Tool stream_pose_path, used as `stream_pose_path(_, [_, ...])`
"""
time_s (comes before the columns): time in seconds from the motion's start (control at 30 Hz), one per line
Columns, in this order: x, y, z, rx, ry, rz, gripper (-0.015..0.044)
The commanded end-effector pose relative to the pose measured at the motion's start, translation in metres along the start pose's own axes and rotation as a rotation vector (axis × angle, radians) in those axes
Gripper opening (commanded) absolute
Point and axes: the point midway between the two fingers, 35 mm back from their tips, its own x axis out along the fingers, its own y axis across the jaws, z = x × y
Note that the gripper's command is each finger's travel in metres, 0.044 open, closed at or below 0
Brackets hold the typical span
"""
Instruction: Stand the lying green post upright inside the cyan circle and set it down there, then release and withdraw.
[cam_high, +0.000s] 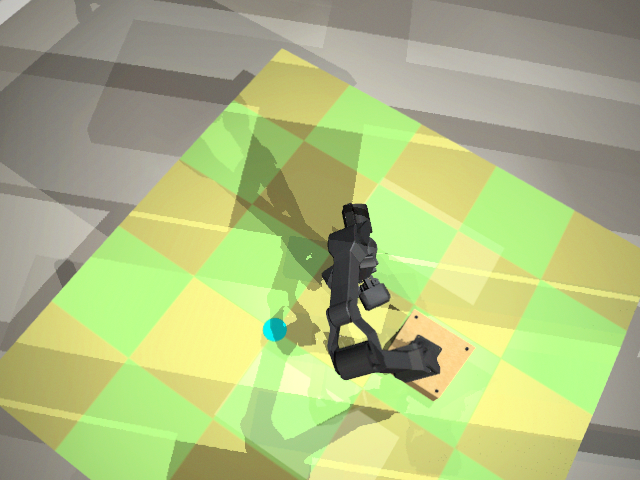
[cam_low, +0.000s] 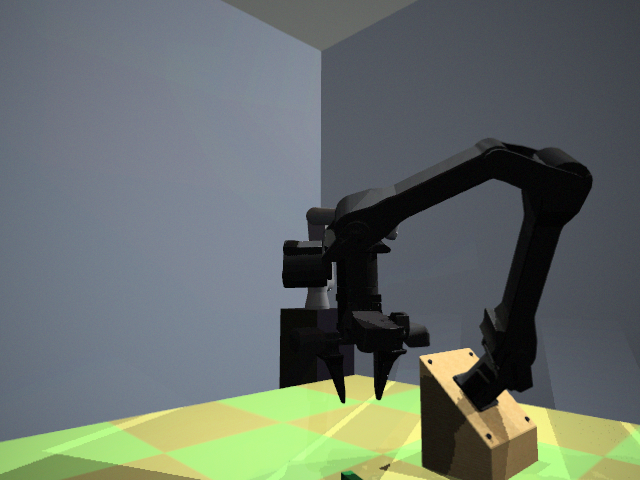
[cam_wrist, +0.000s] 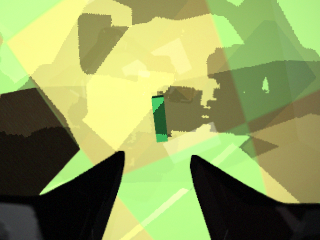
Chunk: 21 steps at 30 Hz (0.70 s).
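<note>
The green post (cam_low: 351, 475) (cam_wrist: 159, 119) lies on its side on the checkered mat. It shows whole in the wrist view, just beyond the fingertips, and only as a corner at the bottom edge of the exterior view; the arm hides it in the top view. My gripper (cam_low: 360, 400) (cam_wrist: 158, 158) points down above the mat, its fingers part-way open with nothing between them. In the wrist view the post lies roughly in line with the gap between the fingers. The cyan circle (cam_high: 274, 329) lies flat on the mat, left of the arm in the top view, with nothing standing on it.
The checkered mat (cam_high: 170, 310) (cam_low: 217, 439) lies under everything. The wooden wedge block (cam_high: 454, 356) (cam_low: 449, 444) carries my arm's base, and its dark side shows at the left of the wrist view. Behind my arm, a dark pedestal (cam_low: 297, 356) carries another arm.
</note>
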Motion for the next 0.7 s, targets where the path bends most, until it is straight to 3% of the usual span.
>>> stream_pose_path(0.0, [-0.004, 0.002, 0.009, -0.193, -0.038, -0.041, 0.0233])
stream_pose_path(0.23, [-0.002, 0.002, 0.009, -0.193, -0.038, -0.042, 0.0233])
stream_pose_path(0.53, [0.098, -0.004, 0.015, -0.193, -0.040, -0.043, 0.0233])
stream_pose_path(0.67, [0.114, -0.001, 0.015, -0.194, -0.044, -0.040, 0.0233])
